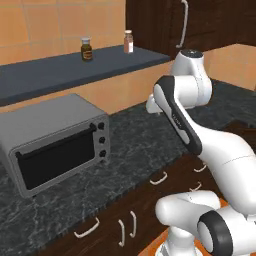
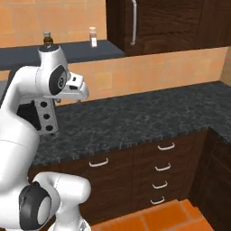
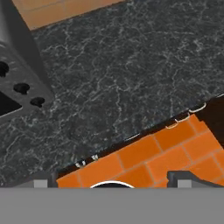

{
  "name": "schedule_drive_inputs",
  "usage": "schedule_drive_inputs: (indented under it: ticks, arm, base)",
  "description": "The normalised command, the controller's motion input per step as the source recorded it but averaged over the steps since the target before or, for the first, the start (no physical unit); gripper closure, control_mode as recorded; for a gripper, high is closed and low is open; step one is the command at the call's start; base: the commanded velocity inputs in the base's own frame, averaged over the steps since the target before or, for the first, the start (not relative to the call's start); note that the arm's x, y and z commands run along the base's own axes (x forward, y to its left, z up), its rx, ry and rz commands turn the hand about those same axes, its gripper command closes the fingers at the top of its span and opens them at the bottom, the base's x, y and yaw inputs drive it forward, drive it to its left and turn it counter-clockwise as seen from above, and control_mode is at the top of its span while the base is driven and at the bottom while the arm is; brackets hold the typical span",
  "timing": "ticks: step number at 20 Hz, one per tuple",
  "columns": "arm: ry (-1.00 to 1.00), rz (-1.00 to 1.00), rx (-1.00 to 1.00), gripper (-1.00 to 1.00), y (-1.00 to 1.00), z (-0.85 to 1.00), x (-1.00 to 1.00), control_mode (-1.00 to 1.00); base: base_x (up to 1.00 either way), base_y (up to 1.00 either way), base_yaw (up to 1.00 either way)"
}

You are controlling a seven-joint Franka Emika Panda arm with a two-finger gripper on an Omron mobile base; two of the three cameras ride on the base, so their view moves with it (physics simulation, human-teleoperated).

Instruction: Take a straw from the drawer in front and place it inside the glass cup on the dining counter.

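My gripper [image 3: 112, 180] hangs open and empty above the black granite countertop [image 2: 135, 117], pointing down, its two tips wide apart at the bottom of the hand view. Under the counter's front edge is a wide dark-brown drawer [image 2: 101, 169] with a small curved silver handle [image 2: 98, 162]; it is shut. The same handle [image 1: 158, 178] shows in the left base view. To its right stands a stack of several narrower shut drawers [image 2: 173, 173]. The straw, the glass cup and the dining counter are out of view.
A grey toaster oven [image 1: 52, 142] stands on the granite left of the arm. A dark shelf [image 1: 75, 72] above carries two small bottles [image 1: 87, 49]. Tall dark cabinet doors with long handles [image 2: 133, 22] hang at upper right. Orange floor tiles [image 3: 144, 162] lie below.
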Motion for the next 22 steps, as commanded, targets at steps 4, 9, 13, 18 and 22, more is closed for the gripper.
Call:
schedule_drive_inputs:
  ticks: [4,9,13,18,22]
  arm:
    - [0.00,0.00,0.00,-1.00,0.00,0.00,0.00,1.00]
    - [0.00,0.00,0.00,-1.00,0.00,0.00,0.00,1.00]
    - [0.00,0.00,0.00,-1.00,0.00,0.00,0.00,1.00]
    - [0.00,0.00,0.00,-1.00,0.00,0.00,0.00,1.00]
    - [0.00,0.00,0.00,-1.00,0.00,0.00,0.00,1.00]
  base:
    - [0.00,0.59,-0.65]
    - [0.00,0.61,-0.63]
    - [-0.04,0.61,-0.59]
    - [-0.27,0.64,-0.50]
    - [-0.34,0.65,-0.40]
